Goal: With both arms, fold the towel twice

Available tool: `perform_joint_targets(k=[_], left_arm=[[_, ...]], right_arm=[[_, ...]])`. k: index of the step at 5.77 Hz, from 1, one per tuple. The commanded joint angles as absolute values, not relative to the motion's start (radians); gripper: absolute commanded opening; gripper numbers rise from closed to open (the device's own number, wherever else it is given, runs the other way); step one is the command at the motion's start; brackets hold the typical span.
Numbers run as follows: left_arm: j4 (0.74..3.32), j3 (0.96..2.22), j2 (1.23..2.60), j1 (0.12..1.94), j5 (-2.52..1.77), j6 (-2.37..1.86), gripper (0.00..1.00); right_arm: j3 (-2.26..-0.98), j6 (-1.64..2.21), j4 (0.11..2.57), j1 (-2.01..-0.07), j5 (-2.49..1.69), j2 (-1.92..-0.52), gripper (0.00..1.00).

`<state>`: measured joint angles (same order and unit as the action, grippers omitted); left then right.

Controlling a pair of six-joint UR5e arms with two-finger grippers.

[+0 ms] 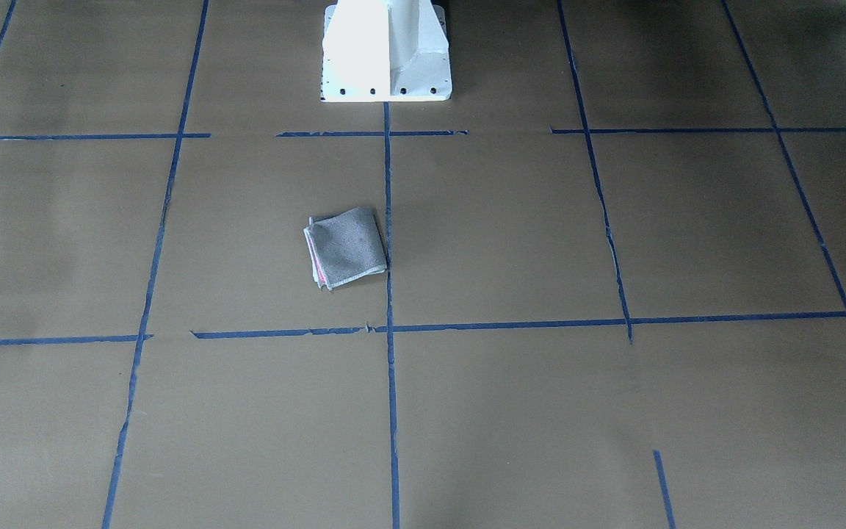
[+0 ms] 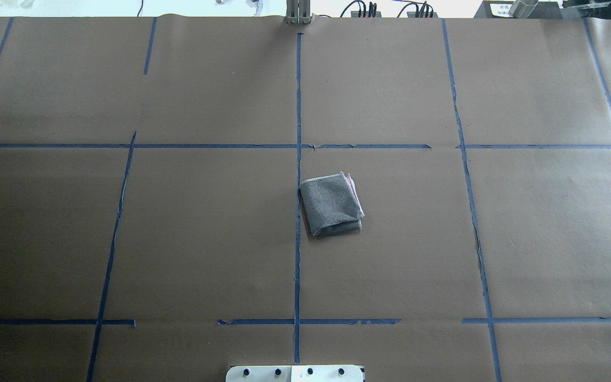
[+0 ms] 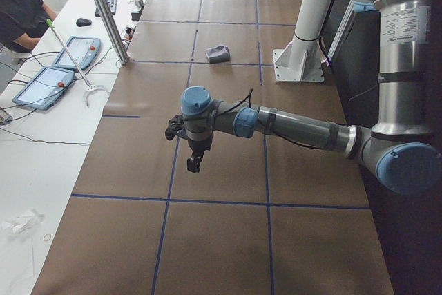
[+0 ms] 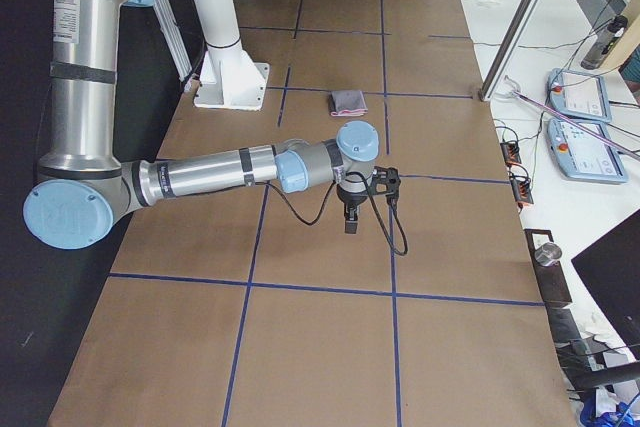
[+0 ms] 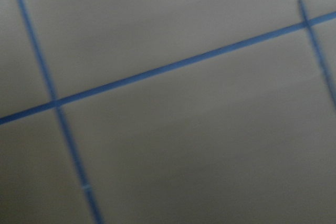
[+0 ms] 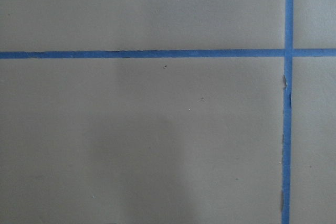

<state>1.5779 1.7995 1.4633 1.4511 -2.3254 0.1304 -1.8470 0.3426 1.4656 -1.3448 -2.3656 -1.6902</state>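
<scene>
Though folded down to a thick, near-square packet, shows both colours: small square terry towel (image 2: 332,204), grey face up. Sliver of bright pink and whitish stitched border peeking from the layered edges on its 3 o'clock side in the overhead view. Lies flat on the brown paper-covered table (image 2: 178,239), mid-table, with its 9 o'clock edge touching the central blue tape line (image 2: 298,95). Sits at 12 o'clock from the white boxy pedestal base (image 2: 295,374), well apart from it.

Nearly square, so barely any long axis. Slightly longer along the 12-to-6 line, and turned a little so that this axis leans toward 11 and 5. Rounded fold along the 6 o'clock edge; loose corner with the pink pointing to about 1 o'clock.

In the left side view, near grey-silver tubular left arm (image 3: 297,126) reaching level over the table's end. Black open-frame left gripper (image 3: 194,165) pointing down above bare paper, well apart from the towel. Likewise in the right side view: right arm (image 4: 210,172) level, right gripper (image 4: 350,224) hanging over paper, also well apart from the towel. Cannot tell for either gripper whether the fingers stand spread or closed. Only brown paper and blue tape in both wrist views, the left one blurred.
</scene>
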Motion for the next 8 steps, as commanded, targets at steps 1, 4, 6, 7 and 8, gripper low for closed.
perform_joint_targets(k=[1,4,6,7,8], left_arm=[[1.578,1.653,1.459,1.532,-2.409,0.183,1.0],[1.501,1.692,1.479,1.534,-2.418,0.073,1.0],[1.517,1.697,1.517,1.523,-2.392,-0.055,1.0],[1.522,1.703,1.508,1.522,-2.391,-0.051,1.0],[1.546,1.71,1.479,1.522,-2.395,-0.042,1.0]], right_arm=[[-1.824,0.193,1.529,-1.383,-2.37,-1.706,1.0],[-1.798,0.094,1.54,-1.443,-2.387,-1.706,1.0],[-1.772,0.049,1.537,-1.451,-2.39,-1.727,1.0],[-1.802,0.049,1.539,-1.471,-2.391,-1.741,1.0],[-1.783,0.051,1.537,-1.471,-2.378,-1.729,1.0]])
